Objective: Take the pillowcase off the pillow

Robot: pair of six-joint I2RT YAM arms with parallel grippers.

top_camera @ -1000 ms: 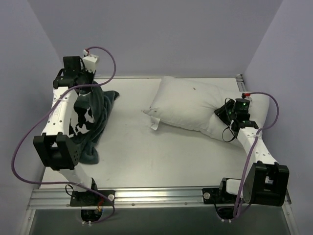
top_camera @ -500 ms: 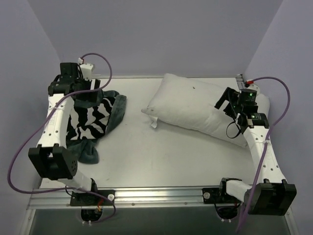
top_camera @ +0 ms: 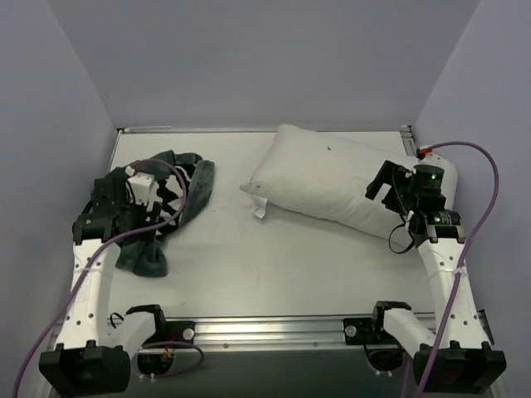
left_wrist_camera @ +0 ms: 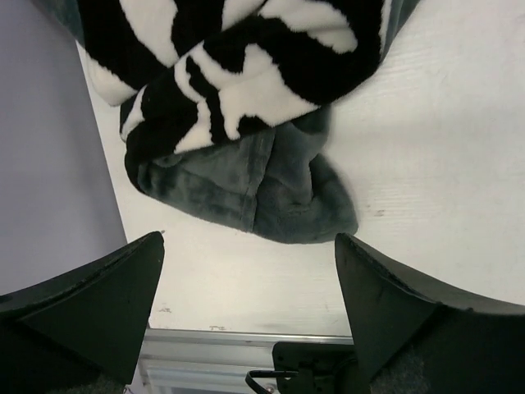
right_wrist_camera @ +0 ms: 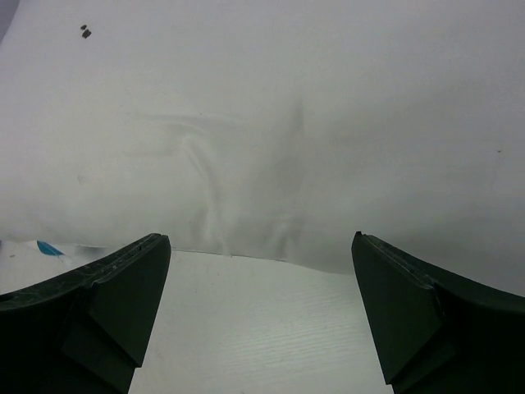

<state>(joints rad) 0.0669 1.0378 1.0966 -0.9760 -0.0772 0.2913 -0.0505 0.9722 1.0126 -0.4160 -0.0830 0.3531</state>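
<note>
The pillowcase (top_camera: pixel 189 178) was found dropped in a crumpled heap on the left side of the table (top_camera: pixel 274 257), zebra face and grey reverse both showing. A second before, it had been held up off the surface at the far left. Half a second before, it had been lowered and spread. It had since been let go. In the left wrist view its grey near end (left_wrist_camera: pixel 246 197) was seen lying flat on the bare table top, with the stripes bunched beyond it.

The pillow (top_camera: pixel 323 178) was left bare and white on the right half of the table, its small tag (top_camera: pixel 263 211) turned toward the middle. It was well apart from the cover, with open table between them, and its place was hardly altered.

The left gripper (left_wrist_camera: pixel 248 271) had been drawn back toward the near edge. Its jaws were spread wide and nothing was held between them. The right gripper (right_wrist_camera: pixel 261 246), which had been pressed down on the pillow a second before, had been lifted clear. It was likewise spread and empty, and hung over the right part of the pillow.

From this the separation was judged finished, with nothing left but for both arms to be withdrawn.
</note>
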